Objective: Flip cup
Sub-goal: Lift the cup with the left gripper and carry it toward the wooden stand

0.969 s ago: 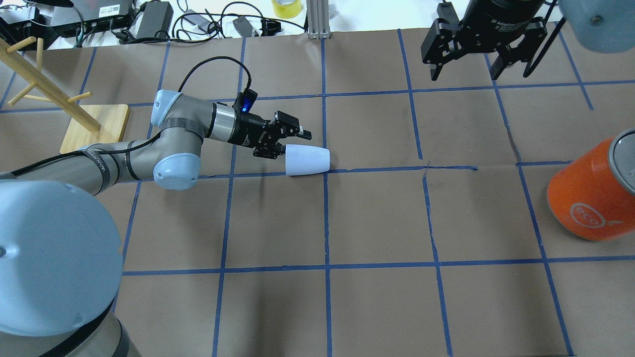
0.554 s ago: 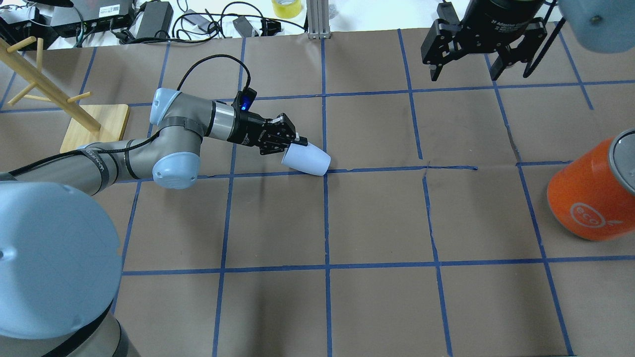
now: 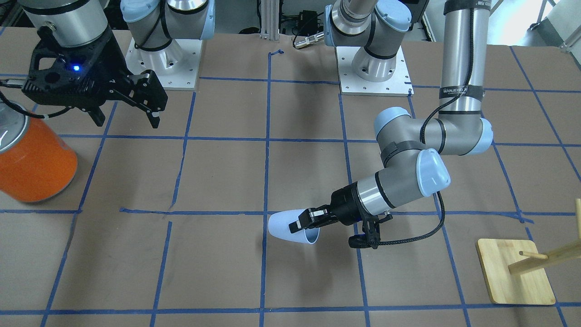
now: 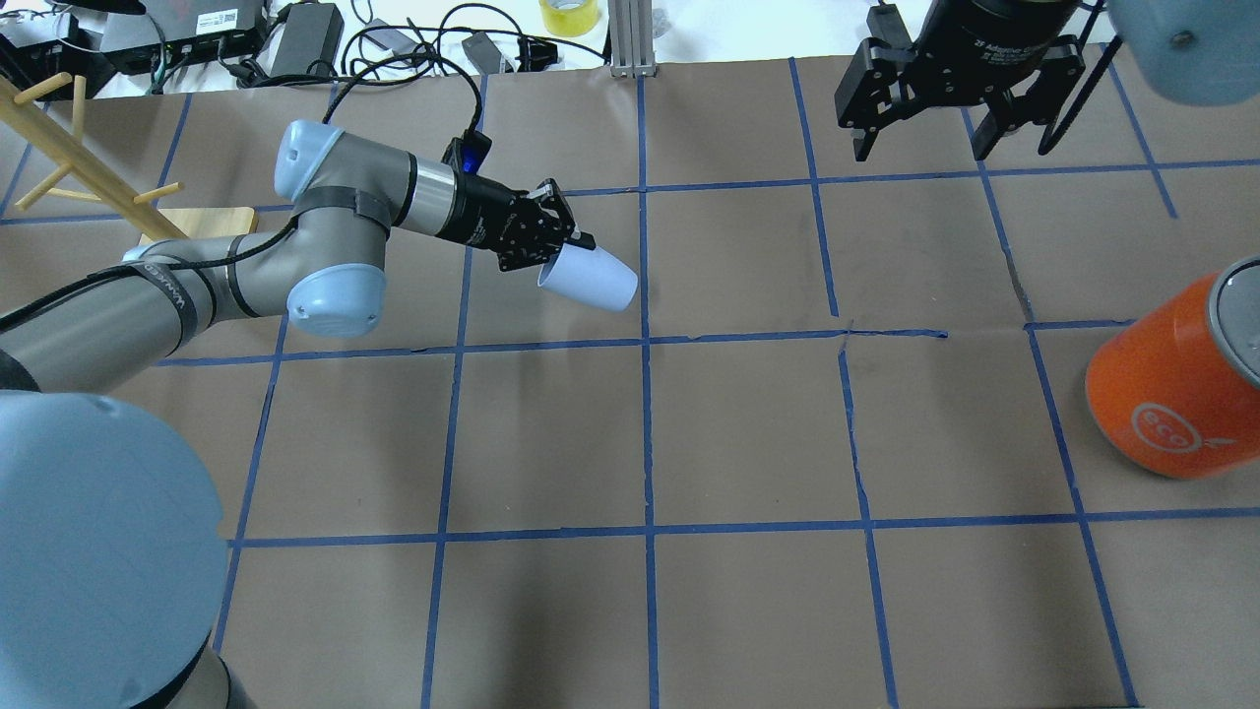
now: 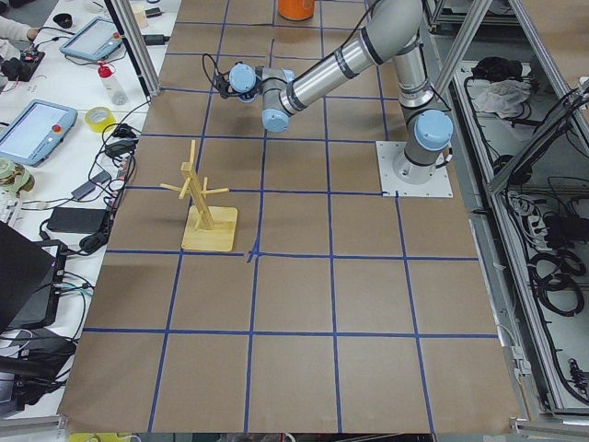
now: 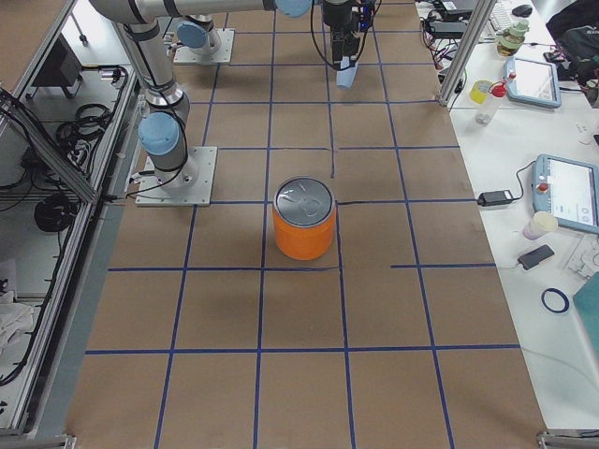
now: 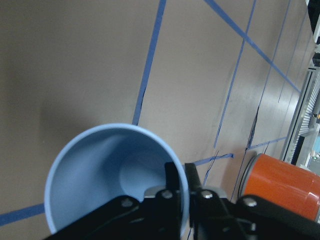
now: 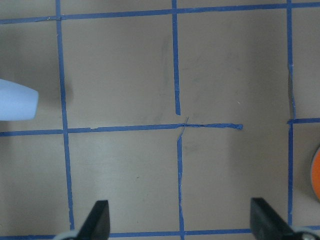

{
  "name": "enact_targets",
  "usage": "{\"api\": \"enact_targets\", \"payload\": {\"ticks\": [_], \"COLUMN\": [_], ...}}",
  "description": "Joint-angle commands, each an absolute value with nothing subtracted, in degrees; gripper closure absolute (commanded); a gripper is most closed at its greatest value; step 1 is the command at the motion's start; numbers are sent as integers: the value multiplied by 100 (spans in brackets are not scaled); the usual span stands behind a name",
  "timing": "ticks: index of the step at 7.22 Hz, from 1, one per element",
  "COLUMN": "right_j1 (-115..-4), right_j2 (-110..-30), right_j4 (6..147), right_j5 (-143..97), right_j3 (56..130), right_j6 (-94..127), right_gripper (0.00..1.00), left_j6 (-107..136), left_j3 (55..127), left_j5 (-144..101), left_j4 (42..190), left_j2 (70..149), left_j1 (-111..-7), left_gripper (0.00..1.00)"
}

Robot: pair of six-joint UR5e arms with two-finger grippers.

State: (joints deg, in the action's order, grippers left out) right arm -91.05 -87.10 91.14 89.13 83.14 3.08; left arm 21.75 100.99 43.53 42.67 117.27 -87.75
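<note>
Bright even overhead light; soft faint shadow beneath cup [image 3: 281,229]; exterior views sharp.

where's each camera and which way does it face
front-facing: across the table, facing the robot; left gripper pinching the cup
overhead: behind the robot, looking forward and down; left arm, right gripper open
exterior left: table's left end, looking along it; left arm
exterior right: table's right end; orange canister close, right arm
left wrist: into the cup's mouth; its fingers
right wrist: straight down; its fingertips
shared: front-facing and overhead both show cup, canister
</note>
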Motion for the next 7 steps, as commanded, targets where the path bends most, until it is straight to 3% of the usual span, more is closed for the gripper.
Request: {"api": "enact_targets", "payload": {"ticks": [1, 4, 7], "right_j1": [-9105, -9105, -9105], "right_j2": [-8710, -8710, -8710], "right_j4": [9114, 9114, 9114], "right_j5": [8912, 8912, 8912], "right_j3": [8314, 8314, 8314], "right_j6": [308, 308, 308], "right_gripper": [0, 0, 0], "left_j6": [2347, 992, -78], "left_j3": [9923, 9039, 8623], "left_j5": [5311, 7708, 8856], "left_j4": [4333, 5532, 5451], "left_j2": [11444, 11382, 11793], "left_j1": [-8763, -8771, -8701], "left_gripper": [100, 100, 100]}}
